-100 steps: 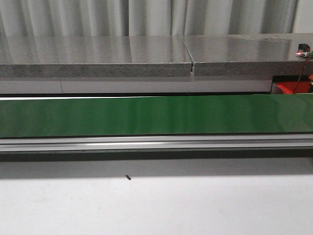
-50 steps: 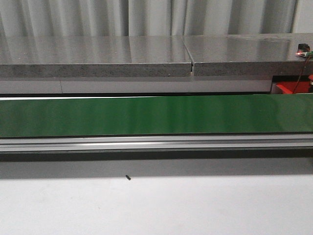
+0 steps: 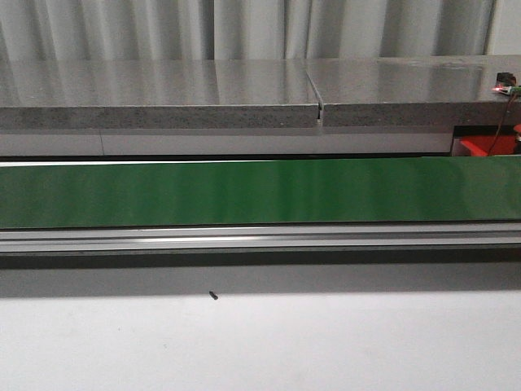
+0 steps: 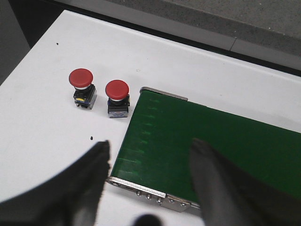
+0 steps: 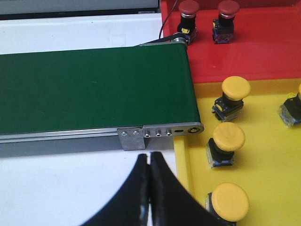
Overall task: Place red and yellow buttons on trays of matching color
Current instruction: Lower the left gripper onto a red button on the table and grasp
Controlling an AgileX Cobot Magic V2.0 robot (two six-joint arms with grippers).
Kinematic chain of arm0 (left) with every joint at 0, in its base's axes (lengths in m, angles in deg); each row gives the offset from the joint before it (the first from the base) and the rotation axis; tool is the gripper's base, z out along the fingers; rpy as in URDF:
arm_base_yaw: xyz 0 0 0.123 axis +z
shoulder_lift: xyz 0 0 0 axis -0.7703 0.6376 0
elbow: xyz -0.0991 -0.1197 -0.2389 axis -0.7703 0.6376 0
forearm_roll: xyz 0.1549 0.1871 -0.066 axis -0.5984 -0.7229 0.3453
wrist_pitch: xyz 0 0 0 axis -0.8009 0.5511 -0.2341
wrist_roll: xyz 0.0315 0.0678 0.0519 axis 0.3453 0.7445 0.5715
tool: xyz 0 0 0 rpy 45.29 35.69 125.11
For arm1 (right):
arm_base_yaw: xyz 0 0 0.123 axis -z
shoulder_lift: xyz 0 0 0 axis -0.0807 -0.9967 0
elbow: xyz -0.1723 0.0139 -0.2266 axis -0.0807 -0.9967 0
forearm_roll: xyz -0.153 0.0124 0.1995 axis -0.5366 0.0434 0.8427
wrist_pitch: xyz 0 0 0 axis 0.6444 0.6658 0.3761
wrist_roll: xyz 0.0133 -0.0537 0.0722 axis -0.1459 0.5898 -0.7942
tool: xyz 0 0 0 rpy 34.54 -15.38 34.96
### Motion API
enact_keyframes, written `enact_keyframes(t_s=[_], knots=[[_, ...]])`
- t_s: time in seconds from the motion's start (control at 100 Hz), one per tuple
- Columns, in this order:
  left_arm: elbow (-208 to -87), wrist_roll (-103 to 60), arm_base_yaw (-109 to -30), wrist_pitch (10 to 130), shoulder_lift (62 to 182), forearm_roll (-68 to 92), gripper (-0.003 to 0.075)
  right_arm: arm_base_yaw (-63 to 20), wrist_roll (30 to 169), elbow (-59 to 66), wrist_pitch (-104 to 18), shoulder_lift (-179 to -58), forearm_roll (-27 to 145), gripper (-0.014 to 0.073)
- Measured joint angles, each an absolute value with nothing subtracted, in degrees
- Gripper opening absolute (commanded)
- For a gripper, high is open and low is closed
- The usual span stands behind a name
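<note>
Two red buttons stand on the white table beside the end of the green belt. My left gripper hangs open over that belt end, holding nothing. In the right wrist view a red tray holds two red buttons. Next to it a yellow tray holds several yellow buttons. My right gripper is shut and empty, over the white table just beside the yellow tray's rim. Neither gripper shows in the front view.
The green conveyor belt runs across the front view, with a grey stone ledge behind it. A corner of the red tray and a small circuit board with a red light sit at the far right. The belt's metal end bracket lies near my right fingers.
</note>
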State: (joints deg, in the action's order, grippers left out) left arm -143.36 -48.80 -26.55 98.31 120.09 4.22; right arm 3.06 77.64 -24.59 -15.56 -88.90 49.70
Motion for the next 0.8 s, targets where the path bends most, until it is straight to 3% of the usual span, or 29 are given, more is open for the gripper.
enact_keyframes(t_s=[0.05, 0.26, 0.49, 0.8], knots=[[-144.63, -48.8, -26.55, 98.31, 122.18, 4.22, 0.0686, 3.06, 77.64, -24.59, -15.56, -88.9, 49.7, -0.0066], [-152.18, -53.23, -26.55, 99.78, 131.77, -0.77, 0.0608, 3.06, 77.64, -24.59, -15.56, -88.9, 49.7, -0.0066], [-165.74, -63.83, -26.33, 108.05, 144.67, -13.65, 0.0606, 3.06, 77.64, -24.59, -15.56, -88.9, 49.7, -0.0066], [-181.1, -66.69, -26.31, 113.72, 160.8, -15.71, 0.0606, 3.06, 77.64, -24.59, -15.33, -88.9, 49.7, -0.0066]])
